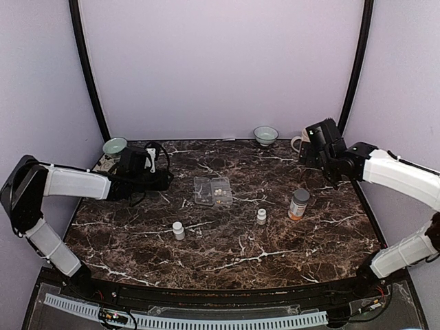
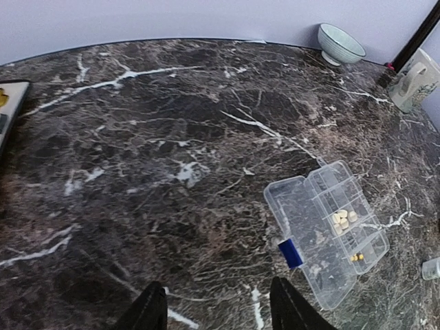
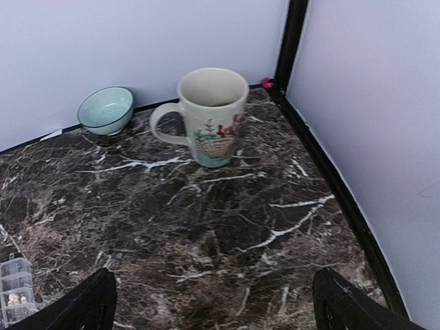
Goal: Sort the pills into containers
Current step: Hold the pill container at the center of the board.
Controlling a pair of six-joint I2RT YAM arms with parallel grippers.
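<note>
Left gripper [image 2: 217, 311]: fingers apart, nothing between them, over bare marble table [image 2: 137, 137]. Pill box [image 2: 326, 230] lies ahead of it and off to its right, lid swung open flat, well apart from the fingers. Pills [image 2: 343, 218]: small pale cluster in one middle compartment of the box. Right gripper [image 3: 218, 309]: fingers spread wide, empty. Mug [image 3: 210, 113] stands upright straight ahead of it. Bowl [image 3: 105, 108] is ahead to its left, near the wall. One corner of the pill box shows at its far left.
</note>
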